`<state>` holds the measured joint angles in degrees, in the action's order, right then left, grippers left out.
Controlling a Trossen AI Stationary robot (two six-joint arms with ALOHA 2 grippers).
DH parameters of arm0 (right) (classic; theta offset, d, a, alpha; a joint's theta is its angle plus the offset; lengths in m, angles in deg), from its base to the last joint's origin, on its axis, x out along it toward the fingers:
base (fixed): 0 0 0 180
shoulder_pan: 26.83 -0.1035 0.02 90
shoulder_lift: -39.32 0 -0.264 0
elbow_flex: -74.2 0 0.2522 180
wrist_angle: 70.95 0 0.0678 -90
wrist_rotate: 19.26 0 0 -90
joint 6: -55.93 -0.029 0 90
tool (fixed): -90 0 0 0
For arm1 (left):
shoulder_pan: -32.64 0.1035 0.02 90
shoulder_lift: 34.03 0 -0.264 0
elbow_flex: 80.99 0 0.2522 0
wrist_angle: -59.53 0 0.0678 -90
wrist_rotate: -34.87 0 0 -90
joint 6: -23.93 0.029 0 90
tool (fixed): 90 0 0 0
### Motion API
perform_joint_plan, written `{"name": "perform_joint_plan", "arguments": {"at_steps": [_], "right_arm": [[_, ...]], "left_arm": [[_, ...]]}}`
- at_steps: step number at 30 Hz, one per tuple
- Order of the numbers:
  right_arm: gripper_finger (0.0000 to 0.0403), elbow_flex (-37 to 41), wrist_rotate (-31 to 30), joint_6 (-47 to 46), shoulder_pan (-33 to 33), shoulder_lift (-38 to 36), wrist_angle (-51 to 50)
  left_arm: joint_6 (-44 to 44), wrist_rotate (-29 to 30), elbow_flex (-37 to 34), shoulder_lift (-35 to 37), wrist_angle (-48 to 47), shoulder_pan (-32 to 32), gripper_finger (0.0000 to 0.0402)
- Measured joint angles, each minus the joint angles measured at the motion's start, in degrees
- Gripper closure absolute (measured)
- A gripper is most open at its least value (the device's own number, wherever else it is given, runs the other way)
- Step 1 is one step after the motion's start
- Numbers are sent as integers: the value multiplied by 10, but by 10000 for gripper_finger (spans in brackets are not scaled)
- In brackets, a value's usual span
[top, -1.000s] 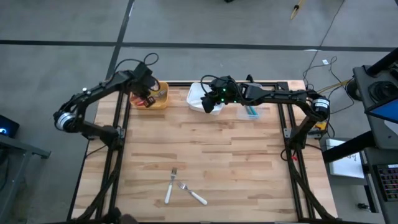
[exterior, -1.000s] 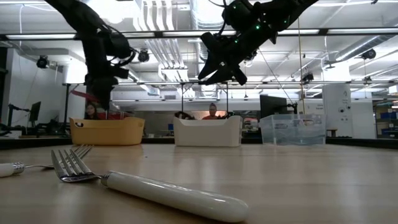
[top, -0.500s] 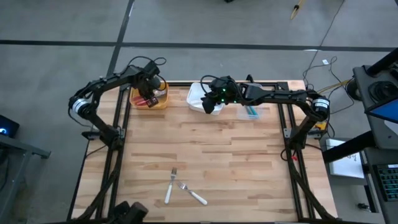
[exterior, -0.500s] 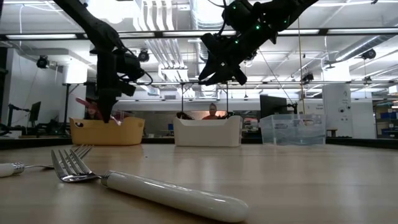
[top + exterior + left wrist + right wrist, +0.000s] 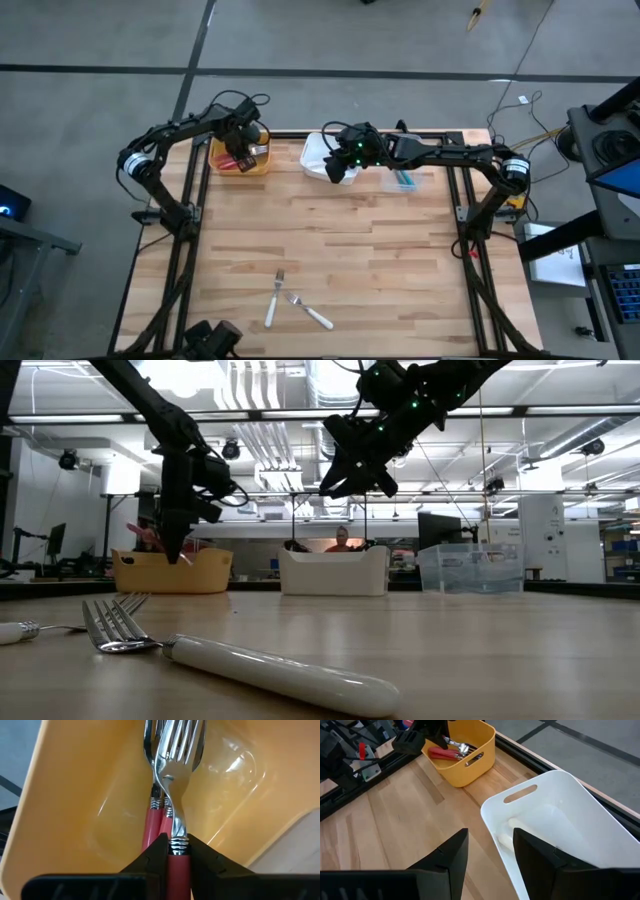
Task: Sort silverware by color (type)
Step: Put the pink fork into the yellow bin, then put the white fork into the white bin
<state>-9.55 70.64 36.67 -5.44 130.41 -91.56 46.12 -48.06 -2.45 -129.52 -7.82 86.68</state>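
My left gripper (image 5: 240,152) reaches down into the orange bin (image 5: 250,160) at the table's far left and is shut on a red-handled fork (image 5: 175,795). Other red-handled forks (image 5: 151,822) lie on the bin's floor beneath it. My right gripper (image 5: 340,165) hangs open over the white bin (image 5: 318,155), nothing between its fingers (image 5: 490,855). A white handle (image 5: 509,834) lies in that bin. Two white-handled forks (image 5: 272,300) (image 5: 310,312) lie flat on the table near its front edge. My left gripper pinches the fork's red handle (image 5: 178,866) between its two fingers, just behind the ribbed metal collar. The fingers come from above, pointing down. The fork reaches on past the fingertips, head down into the bin (image 5: 75,795); whether its tines touch the forks below, I cannot tell.
A clear bin (image 5: 405,178) stands at the far right beside the white bin. In the low view a white fork (image 5: 270,672) lies close in front. Bare wood stretches between the bins and the two forks. People show in the room beyond the table.
My left gripper has gone down with the red fork, into the orange bin. The right arm has kept still.
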Motion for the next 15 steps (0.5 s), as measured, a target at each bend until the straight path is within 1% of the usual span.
{"name": "perform_joint_plan", "arguments": {"at_steps": [6,11,15], "right_arm": [[252,0,0,0,0,0,0],[254,0,0,0,0,0,0],[254,0,0,0,0,0,0]], "left_arm": [[-2,2,0,1,3,0,335],[-6,27,0,1,4,0,311],[-24,29,0,2,2,0,301]]}}
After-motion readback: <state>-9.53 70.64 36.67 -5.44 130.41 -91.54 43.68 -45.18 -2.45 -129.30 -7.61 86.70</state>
